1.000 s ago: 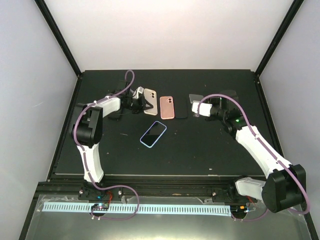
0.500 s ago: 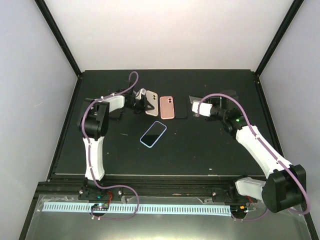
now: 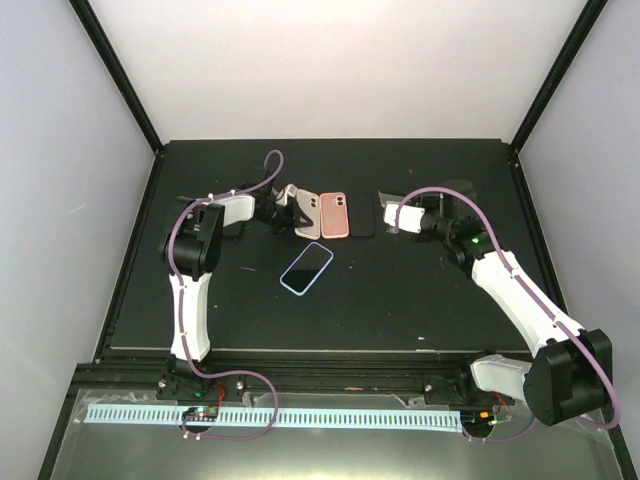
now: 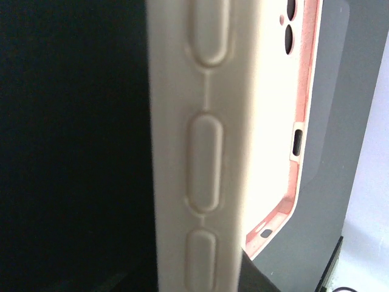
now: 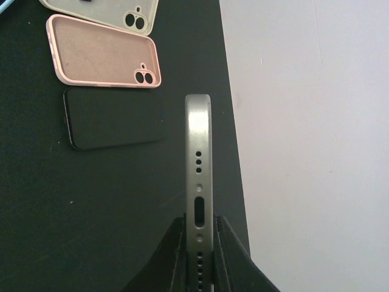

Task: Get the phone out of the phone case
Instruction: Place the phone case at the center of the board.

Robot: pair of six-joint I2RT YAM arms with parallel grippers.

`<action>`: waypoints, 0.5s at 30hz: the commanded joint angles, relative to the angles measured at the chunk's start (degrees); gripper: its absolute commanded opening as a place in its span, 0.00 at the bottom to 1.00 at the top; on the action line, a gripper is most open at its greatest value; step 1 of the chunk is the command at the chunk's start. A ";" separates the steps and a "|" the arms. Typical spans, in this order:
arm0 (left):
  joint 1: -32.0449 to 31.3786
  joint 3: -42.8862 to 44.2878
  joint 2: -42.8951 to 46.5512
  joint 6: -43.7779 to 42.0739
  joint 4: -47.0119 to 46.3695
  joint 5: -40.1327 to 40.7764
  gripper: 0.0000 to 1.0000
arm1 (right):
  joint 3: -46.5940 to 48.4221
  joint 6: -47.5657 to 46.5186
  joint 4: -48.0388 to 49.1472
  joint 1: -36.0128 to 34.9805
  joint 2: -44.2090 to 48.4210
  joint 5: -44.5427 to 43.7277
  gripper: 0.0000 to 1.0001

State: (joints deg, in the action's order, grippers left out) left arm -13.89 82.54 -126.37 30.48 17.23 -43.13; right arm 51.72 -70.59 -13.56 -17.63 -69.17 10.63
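My right gripper (image 3: 397, 217) is shut on a silver phone (image 5: 198, 158), held on its edge above the mat with its port end toward the camera; the fingers (image 5: 176, 255) pinch both faces. My left gripper (image 3: 284, 207) is at the left edge of a cream phone case (image 3: 307, 216), which looks gripped. That case's side with its button bumps (image 4: 200, 146) fills the left wrist view, and the fingertips show dark at the bottom, on both sides of it. A pink case (image 3: 335, 215) lies right beside the cream one, its open side up (image 5: 103, 55).
A black phone or case (image 3: 362, 215) lies flat right of the pink case and also shows in the right wrist view (image 5: 115, 118). A phone with a pale blue rim (image 3: 307, 268) lies screen up on the black mat (image 3: 400, 300), nearer the arms. Walls enclose the back and sides.
My left gripper and the cream case have shifted right, up against the pink case, and the left arm has swung in. The right arm with the silver phone has barely moved.
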 commanded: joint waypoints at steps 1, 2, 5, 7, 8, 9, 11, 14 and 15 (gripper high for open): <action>-0.52 -1.77 0.92 0.98 -0.47 1.37 0.13 | 2.11 0.18 2.33 0.23 1.38 0.43 0.01; -0.52 -1.97 1.13 0.94 -0.24 1.86 0.15 | 2.15 0.21 2.31 0.23 1.36 0.44 0.01; -0.52 -2.69 2.09 0.76 0.60 3.75 0.28 | 2.26 0.20 2.23 0.25 1.39 0.35 0.01; -0.57 -3.19 2.89 0.69 0.98 5.15 0.35 | 2.31 0.19 2.21 0.23 1.47 0.36 0.01; -0.53 -3.44 3.36 0.59 1.23 5.70 0.40 | 2.39 0.19 2.16 0.23 1.47 0.43 0.01; -0.54 -3.65 3.89 0.34 1.53 6.32 0.42 | 2.38 0.10 2.11 0.25 1.52 0.54 0.01; -0.53 -3.70 4.83 -0.25 2.49 8.41 0.47 | 2.54 0.02 1.92 0.23 1.60 0.61 0.01; -0.52 -3.84 6.59 -1.16 4.50 11.76 0.54 | 2.82 -0.23 1.75 0.24 1.99 0.61 0.01; -0.52 -3.95 7.32 -1.33 5.09 12.98 0.57 | 2.84 -0.25 1.68 0.25 2.13 0.56 0.01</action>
State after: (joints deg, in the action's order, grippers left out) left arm -14.39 79.61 -122.08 30.65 17.65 -37.93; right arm 51.75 -70.61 -14.00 -17.63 -69.14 10.63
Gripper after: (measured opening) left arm 0.527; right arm 0.084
